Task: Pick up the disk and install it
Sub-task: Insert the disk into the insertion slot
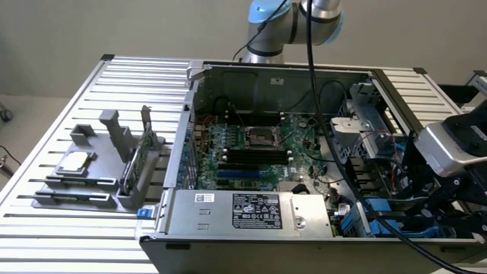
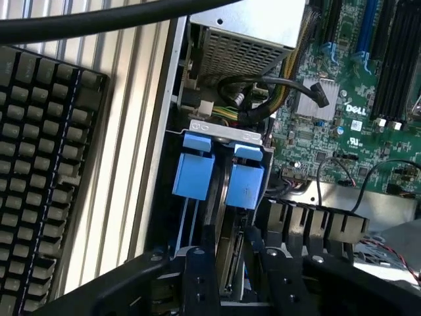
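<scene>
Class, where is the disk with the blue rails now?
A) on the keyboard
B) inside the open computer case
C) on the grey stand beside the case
B: the disk stands edge-on inside the computer case, with the gripper closed on it.

Slatted table [image 1: 68,240] under computer case [image 1: 281,85], holder [image 1: 84,201]
</scene>
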